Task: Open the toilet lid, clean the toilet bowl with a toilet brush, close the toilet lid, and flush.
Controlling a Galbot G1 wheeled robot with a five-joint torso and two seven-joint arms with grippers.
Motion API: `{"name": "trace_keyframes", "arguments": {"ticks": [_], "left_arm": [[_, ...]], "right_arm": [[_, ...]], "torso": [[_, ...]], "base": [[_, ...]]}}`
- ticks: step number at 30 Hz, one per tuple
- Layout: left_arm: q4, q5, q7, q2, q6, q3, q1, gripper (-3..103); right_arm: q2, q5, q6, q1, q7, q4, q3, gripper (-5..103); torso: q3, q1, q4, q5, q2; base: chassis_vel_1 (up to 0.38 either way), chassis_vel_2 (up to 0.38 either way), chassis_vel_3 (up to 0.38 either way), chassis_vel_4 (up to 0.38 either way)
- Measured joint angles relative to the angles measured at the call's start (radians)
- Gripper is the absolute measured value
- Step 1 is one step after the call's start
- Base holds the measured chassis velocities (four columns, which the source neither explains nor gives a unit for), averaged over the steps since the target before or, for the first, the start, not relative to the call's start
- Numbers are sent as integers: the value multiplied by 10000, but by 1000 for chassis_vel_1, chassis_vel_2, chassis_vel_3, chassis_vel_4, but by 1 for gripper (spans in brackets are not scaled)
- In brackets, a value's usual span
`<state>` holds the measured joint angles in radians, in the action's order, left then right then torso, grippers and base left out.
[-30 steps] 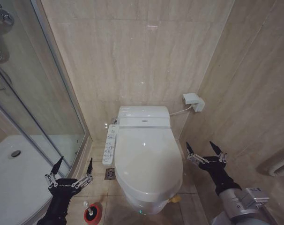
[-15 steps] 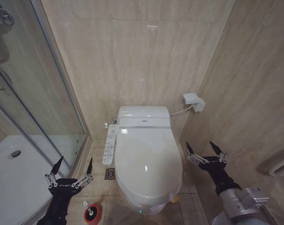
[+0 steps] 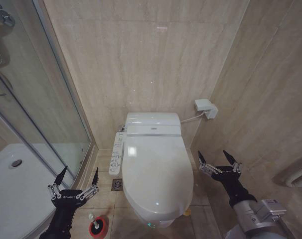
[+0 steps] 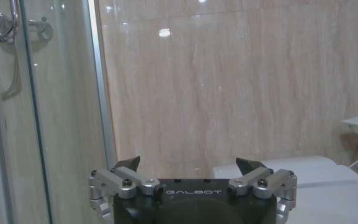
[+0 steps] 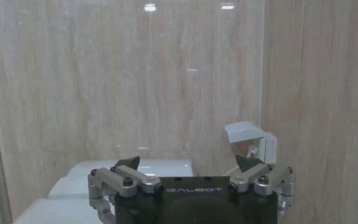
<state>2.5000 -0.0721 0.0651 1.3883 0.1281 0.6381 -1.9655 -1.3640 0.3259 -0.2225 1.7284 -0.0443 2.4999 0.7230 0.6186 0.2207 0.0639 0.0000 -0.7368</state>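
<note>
White glossy toilet lid sinks, nearly shut; left claw and right claw gape empty.

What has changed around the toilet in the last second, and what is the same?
The view has held still: the toilet lid sits a little lower in the head view, hiding more of its yellow tag, so the lid moved, not the camera. Nothing was grasped or released. The lid is still closing, the toilet brush stands on the floor, and the left gripper and right gripper hover open.
</note>
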Motion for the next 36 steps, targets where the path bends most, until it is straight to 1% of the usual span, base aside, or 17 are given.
{"name": "trace_keyframes", "arguments": {"ticks": [36], "left_arm": [[0,0,0,0,0,0,0,100]], "right_arm": [[0,0,0,0,0,0,0,100]], "torso": [[0,0,0,0,0]], "base": [[0,0,0,0]]}}
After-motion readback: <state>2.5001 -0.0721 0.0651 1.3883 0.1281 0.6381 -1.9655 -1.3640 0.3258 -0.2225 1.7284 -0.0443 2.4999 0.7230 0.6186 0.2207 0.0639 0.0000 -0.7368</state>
